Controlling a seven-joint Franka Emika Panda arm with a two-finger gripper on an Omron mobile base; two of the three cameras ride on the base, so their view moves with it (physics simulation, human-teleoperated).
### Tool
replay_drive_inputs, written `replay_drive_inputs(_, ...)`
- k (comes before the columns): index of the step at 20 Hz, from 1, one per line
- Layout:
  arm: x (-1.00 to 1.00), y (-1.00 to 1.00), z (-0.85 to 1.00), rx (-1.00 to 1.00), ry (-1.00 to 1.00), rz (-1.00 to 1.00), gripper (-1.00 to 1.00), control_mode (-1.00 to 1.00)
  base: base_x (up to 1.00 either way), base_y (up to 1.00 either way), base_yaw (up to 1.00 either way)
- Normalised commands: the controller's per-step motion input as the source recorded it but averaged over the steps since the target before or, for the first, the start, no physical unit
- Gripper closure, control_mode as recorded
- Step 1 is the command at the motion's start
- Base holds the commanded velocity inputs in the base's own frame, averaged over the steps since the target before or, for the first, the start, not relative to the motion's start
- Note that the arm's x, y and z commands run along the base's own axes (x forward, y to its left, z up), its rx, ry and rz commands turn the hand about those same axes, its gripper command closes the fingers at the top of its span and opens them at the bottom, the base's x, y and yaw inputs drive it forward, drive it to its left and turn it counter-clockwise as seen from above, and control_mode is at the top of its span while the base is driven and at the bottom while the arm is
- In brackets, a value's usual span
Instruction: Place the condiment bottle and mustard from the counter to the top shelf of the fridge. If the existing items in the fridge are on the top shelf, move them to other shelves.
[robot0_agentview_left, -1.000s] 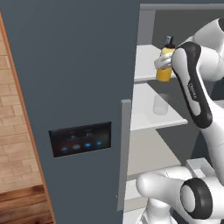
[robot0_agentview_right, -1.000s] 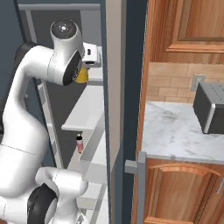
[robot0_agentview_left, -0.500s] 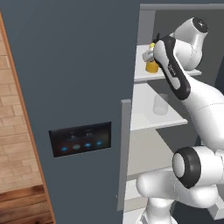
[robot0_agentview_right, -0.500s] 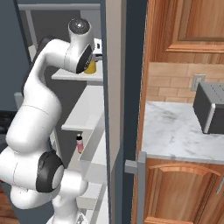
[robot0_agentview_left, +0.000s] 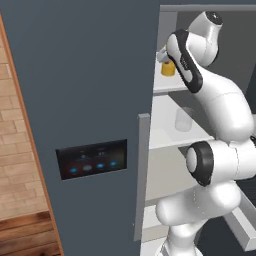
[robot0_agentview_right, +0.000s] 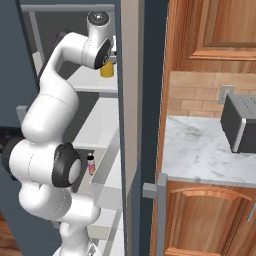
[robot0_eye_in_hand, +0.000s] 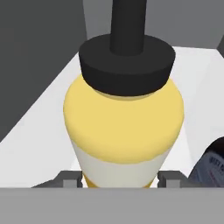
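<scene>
The yellow mustard (robot0_eye_in_hand: 124, 127) with its black nozzle stands between my gripper's (robot0_eye_in_hand: 119, 180) fingertips (robot0_eye_in_hand: 68, 179), which are shut on its pale band. It sits at the level of the fridge's top shelf (robot0_agentview_left: 167, 89), where the mustard (robot0_agentview_left: 167, 69) shows beside my arm, as does the mustard (robot0_agentview_right: 106, 69) in the right base view. The clear glass (robot0_agentview_left: 183, 119) stands one shelf lower. The dark-capped pink condiment bottle (robot0_agentview_right: 91, 164) stands low inside the fridge, behind my elbow.
The open slate fridge door (robot0_agentview_left: 85, 75) with its lit touch panel (robot0_agentview_left: 92, 159) and grey handle (robot0_agentview_left: 142, 175) stands on the left. The marbled counter (robot0_agentview_right: 200, 150) with a toaster (robot0_agentview_right: 240, 122) lies on the right, under wooden cabinets.
My arm has carried the mustard deeper into the fridge. The glass has not moved.
</scene>
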Motion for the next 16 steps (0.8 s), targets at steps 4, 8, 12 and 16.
replay_drive_inputs(4, 0.05, 0.02, -0.3, 0.0, 0.08, 0.0, 1.0, -1.0, 0.0, 0.0, 0.0)
replay_drive_inputs(8, -0.4, 0.09, -0.25, 0.0, 0.0, 0.0, 1.0, -1.0, 0.0, 0.0, 0.0)
replay_drive_inputs(12, -0.16, 0.08, -0.04, 0.0, 0.0, 0.0, 1.0, -1.0, 0.0, 0.0, 0.0)
replay_drive_inputs(16, 0.0, 0.1, 0.0, 0.0, -0.01, 0.0, 1.0, -1.0, 0.0, 0.0, 0.0)
